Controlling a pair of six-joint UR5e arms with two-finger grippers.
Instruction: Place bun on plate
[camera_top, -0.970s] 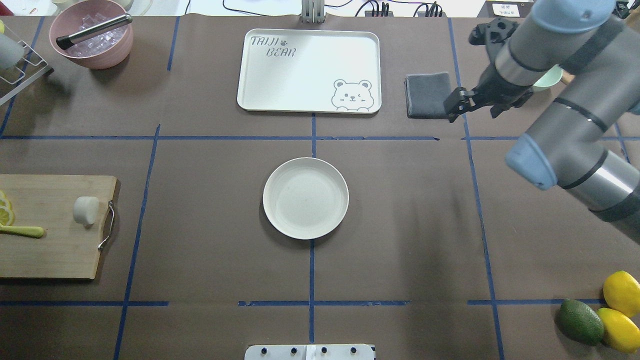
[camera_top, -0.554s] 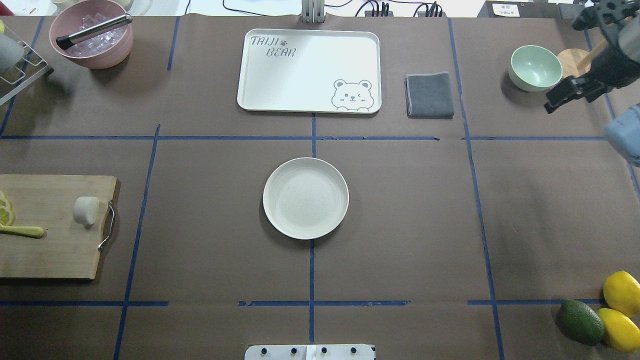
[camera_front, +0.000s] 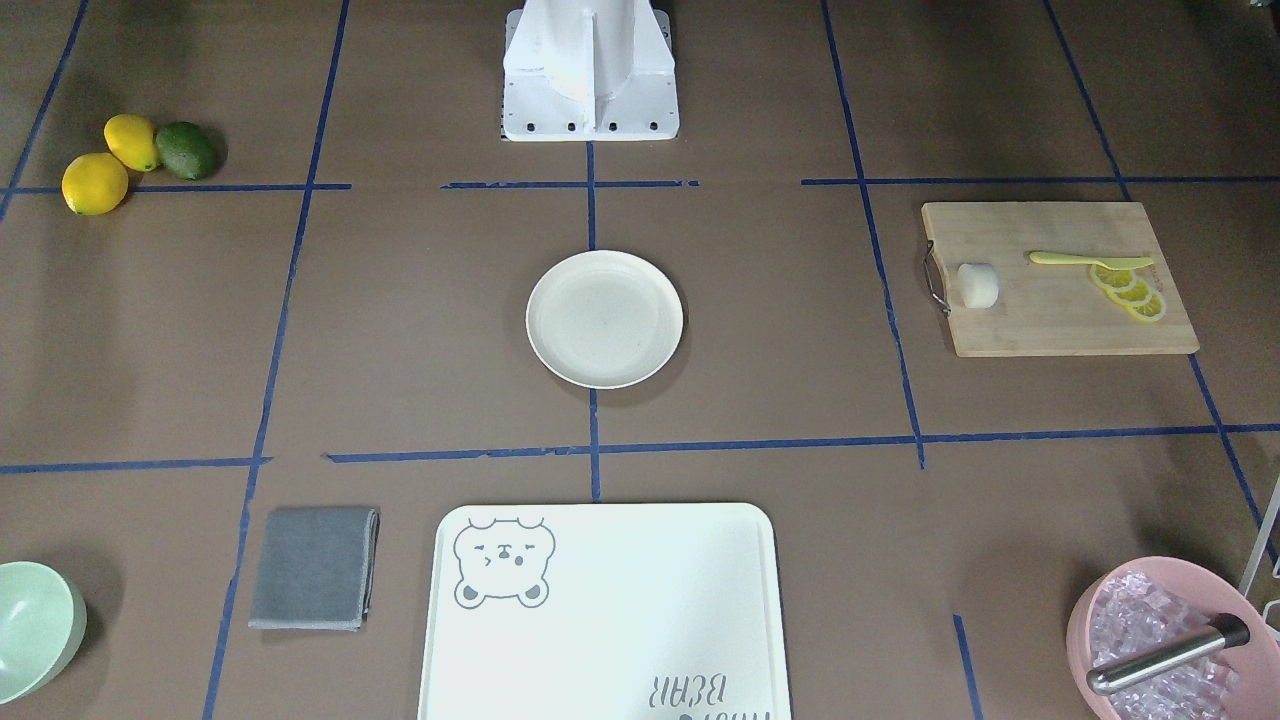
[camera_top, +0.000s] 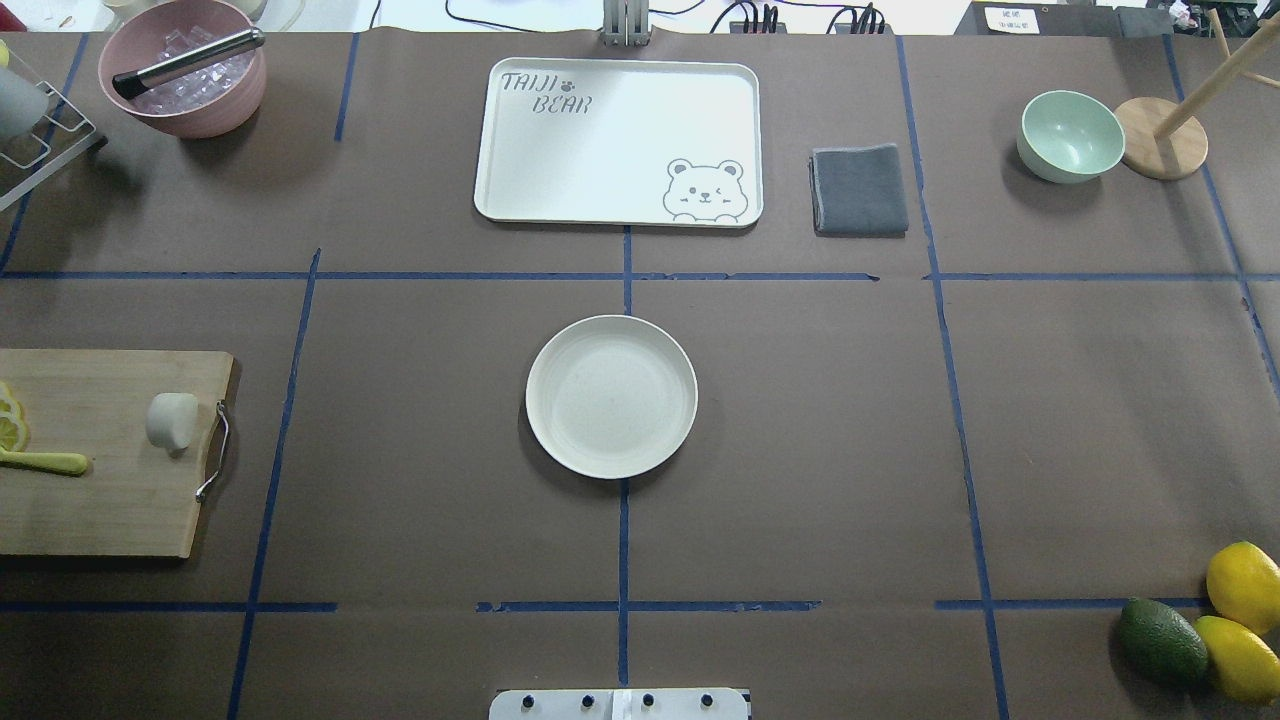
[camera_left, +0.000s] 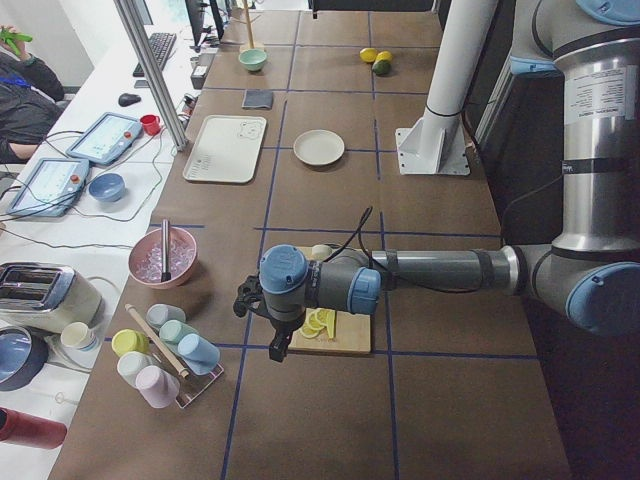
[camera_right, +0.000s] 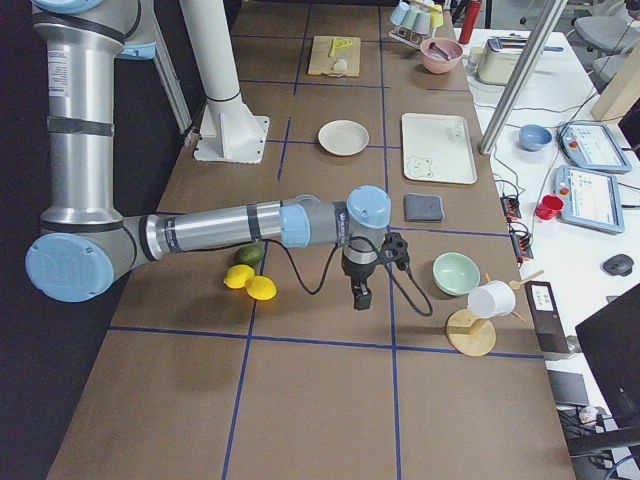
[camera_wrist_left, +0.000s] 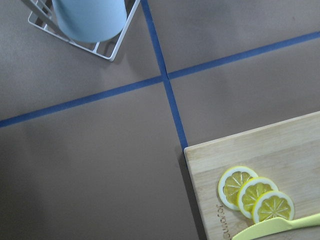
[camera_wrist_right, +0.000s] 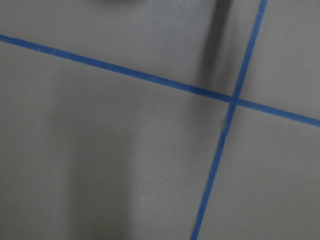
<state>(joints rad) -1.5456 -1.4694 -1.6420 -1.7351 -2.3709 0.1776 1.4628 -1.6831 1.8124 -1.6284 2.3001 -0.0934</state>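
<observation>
The small white bun (camera_top: 172, 420) lies on a wooden cutting board (camera_top: 100, 500) at the table's left edge, next to the board's metal handle. It also shows in the front view as the bun (camera_front: 978, 285). The round cream plate (camera_top: 611, 396) sits bare at the table's centre, and the plate (camera_front: 604, 318) is bare in the front view too. My left gripper (camera_left: 277, 345) shows only in the exterior left view, over the lemon-slice end of the board, and it is open. My right gripper (camera_right: 360, 296) shows in the exterior right view, near the green bowl, also open.
Lemon slices (camera_wrist_left: 255, 195) and a yellow knife (camera_top: 45, 462) share the board. At the back stand a bear-print tray (camera_top: 620, 140), a grey cloth (camera_top: 860, 190), a green bowl (camera_top: 1070, 135) and a pink ice bowl (camera_top: 185, 70). Lemons and an avocado (camera_top: 1160, 642) lie front right.
The right arm has swung rightward out of the overhead view, uncovering the green bowl and a wooden stand. Bun and plate have not moved.
</observation>
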